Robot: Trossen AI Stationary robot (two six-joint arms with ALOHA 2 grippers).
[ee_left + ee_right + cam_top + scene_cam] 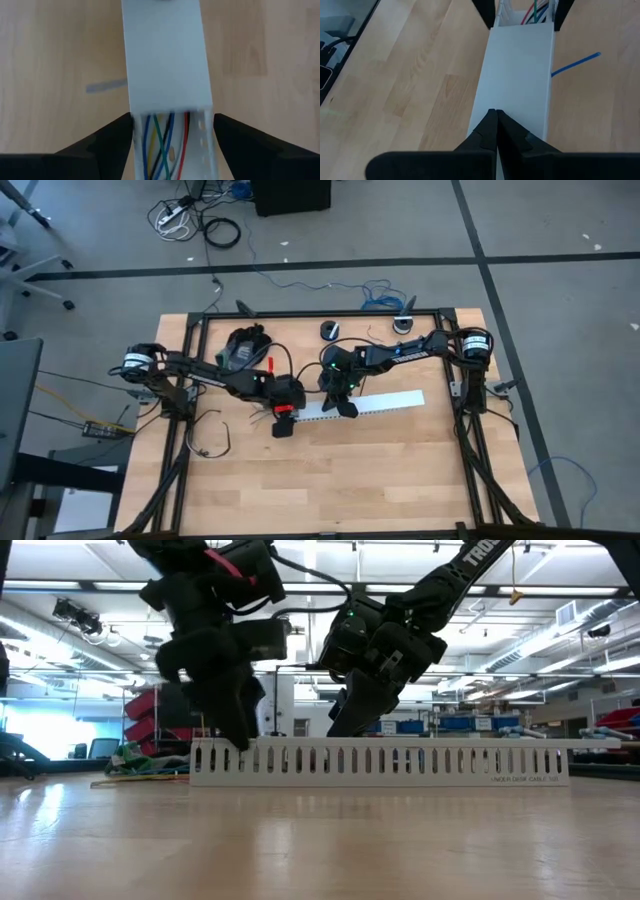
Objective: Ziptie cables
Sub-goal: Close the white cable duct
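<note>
The left gripper [172, 145] has its two dark, wedge-shaped fingers spread to either side of the white slotted duct [167, 60], one finger by each wall at the duct's uncovered end. Between them, inside the channel, lie the cables [162, 145]: thin insulated wires in blue, green, yellow, black and red, running lengthwise and crossing one another. The rest of the duct is closed by a smooth, flat white lid. The right gripper [496, 131] has its fingers pressed together, tips meeting over that lid. From above, both dark arms reach inward from the table's sides, bent at the elbow, meeting over the duct's left end, left gripper [284, 420] beside right gripper [346, 406]. The duct lies on the pale wood-grain table [380, 470]; a thin blue strip [575, 64] lies beside it.
</note>
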